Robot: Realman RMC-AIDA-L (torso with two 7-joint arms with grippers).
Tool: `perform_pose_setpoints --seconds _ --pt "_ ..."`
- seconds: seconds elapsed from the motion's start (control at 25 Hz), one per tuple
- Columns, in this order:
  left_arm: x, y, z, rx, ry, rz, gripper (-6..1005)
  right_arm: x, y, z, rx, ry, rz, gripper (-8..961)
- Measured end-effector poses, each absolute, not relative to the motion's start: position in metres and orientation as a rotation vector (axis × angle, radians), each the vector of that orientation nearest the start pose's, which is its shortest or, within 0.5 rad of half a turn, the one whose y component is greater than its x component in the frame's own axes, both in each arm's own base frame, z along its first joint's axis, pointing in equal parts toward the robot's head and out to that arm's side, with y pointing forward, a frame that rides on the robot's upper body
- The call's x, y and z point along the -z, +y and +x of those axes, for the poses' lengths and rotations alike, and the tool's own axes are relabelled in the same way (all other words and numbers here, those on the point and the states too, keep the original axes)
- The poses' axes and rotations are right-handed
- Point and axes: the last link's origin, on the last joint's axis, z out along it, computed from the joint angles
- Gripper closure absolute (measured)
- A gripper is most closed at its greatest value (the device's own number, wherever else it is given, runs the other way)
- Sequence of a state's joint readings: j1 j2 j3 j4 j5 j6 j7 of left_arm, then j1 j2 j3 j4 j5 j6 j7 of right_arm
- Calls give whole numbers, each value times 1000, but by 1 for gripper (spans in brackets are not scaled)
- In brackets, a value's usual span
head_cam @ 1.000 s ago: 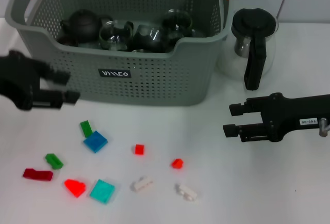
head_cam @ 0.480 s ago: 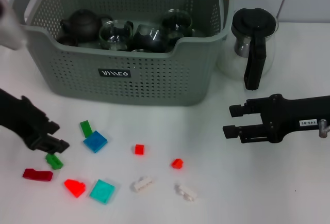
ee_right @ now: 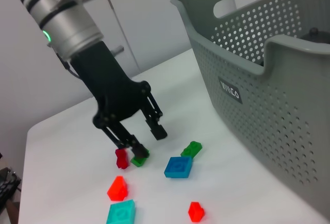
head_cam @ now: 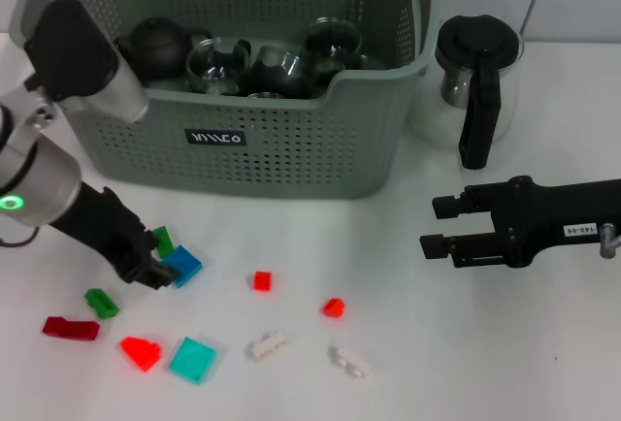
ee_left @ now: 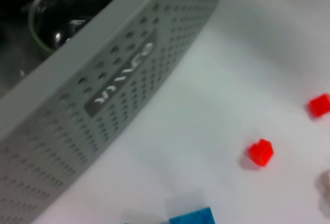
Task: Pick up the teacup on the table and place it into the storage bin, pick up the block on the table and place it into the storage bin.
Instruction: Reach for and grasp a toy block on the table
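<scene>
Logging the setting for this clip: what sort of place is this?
Likely a lab test bench, not a home: a plain white table with scattered toy blocks, a grey storage bin full of teaware, and a glass pitcher beside it.

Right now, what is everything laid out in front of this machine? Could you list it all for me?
Grey perforated plastic storage bin: one, at the back of the table.
Dark teapot and glass cups: several, inside the bin.
Glass pitcher with black handle: one, right of the bin.
Blue flat block: one, in front of the bin.
Green blocks: two, near the blue one.
Dark red block: one, far left.
Red blocks: three, scattered.
Teal flat block: one, near edge.
White blocks: two, near edge.
White table: one.
Left gripper: open, low over the blue block.
Right gripper: open, idle on the right.
</scene>
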State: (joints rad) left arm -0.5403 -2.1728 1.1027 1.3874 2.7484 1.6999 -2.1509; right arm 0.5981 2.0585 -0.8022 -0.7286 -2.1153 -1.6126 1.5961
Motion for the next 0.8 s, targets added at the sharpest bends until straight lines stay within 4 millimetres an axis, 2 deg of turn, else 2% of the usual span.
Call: perform_pose_setpoints --seconds 0.32,0.56,0.8 --pt "-3 342 -222 -562 -1050 -2567 497 3 337 241 -492 720 -2923 252" --pt "0 342 -220 -589 -1128 -2515 494 3 337 242 -492 720 -2921 253" --pt "2 344 -227 -632 -1112 -2470 492 3 337 242 -491 721 -2921 253"
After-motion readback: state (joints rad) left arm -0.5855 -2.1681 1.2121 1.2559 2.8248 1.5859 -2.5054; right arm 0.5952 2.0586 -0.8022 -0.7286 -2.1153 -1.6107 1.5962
